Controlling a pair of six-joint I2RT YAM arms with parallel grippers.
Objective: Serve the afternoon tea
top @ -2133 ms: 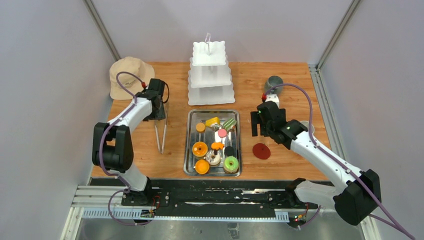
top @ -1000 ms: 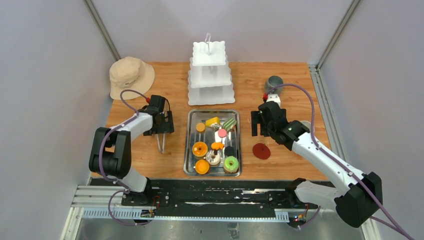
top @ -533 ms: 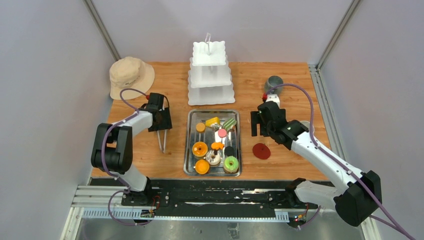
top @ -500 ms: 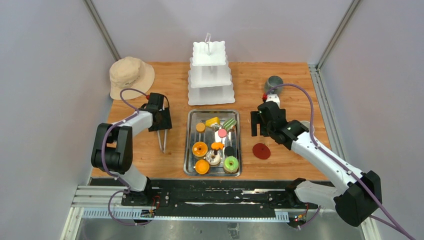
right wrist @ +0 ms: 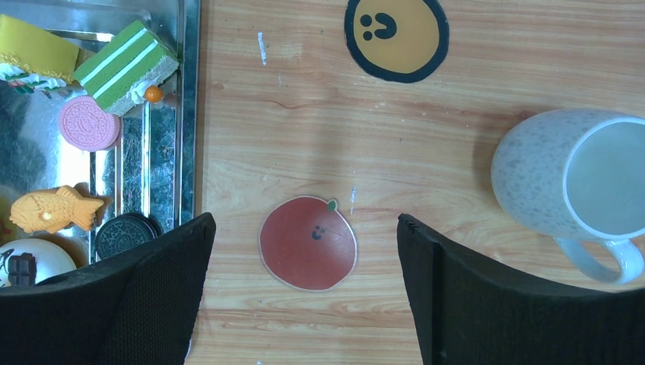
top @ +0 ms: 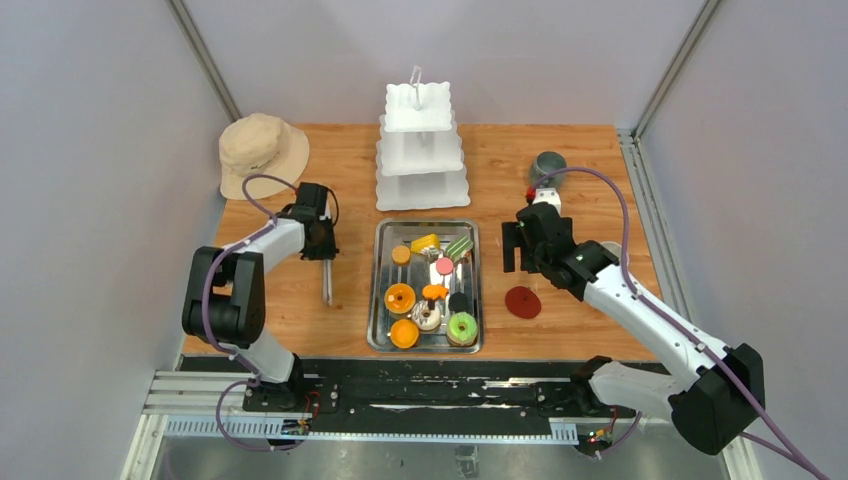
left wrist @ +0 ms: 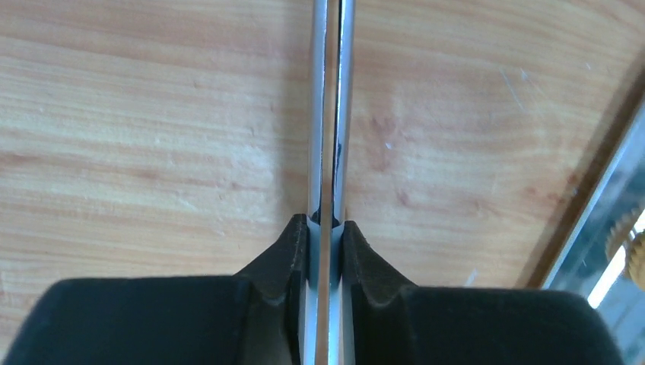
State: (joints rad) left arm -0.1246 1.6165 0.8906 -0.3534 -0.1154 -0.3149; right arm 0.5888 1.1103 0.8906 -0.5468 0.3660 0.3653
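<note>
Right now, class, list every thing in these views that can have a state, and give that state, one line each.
left gripper: shut on the metal tongs
metal tongs: arms squeezed together
right gripper: open, holding nothing
white mug: upright, empty
three-tier stand: upright, nothing on its tiers
steel tray: loaded with toy pastries

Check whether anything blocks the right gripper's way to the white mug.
Nothing visible does. The open right gripper hovers over a red coaster, and only bare wooden table lies between it and the white mug.
</note>
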